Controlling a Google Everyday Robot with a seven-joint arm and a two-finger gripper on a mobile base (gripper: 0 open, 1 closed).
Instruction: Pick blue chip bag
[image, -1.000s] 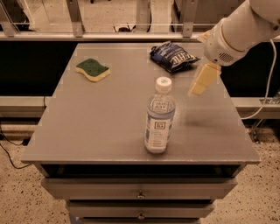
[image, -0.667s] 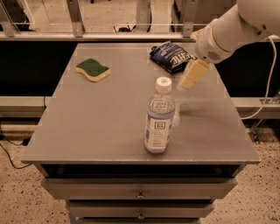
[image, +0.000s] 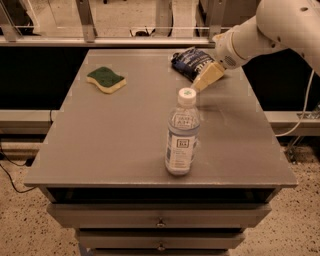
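The blue chip bag (image: 192, 62) is a crumpled dark navy foil bag with white lettering, lying at the far right of the grey table (image: 125, 140). My gripper (image: 202, 83) comes in from the upper right on a white arm. Its tan fingers point down and left, just in front of the bag's near edge and a little above the table. It holds nothing.
A clear water bottle with a white cap (image: 182, 135) stands upright near the table's front centre, just in front of the gripper. A green-and-yellow sponge (image: 106, 79) lies at the far left. Drawers sit under the tabletop. A railing runs behind the table.
The gripper has moved left and towards the far side, from right of the bottle to the near edge of the chip bag. The bag, bottle and sponge have not moved.
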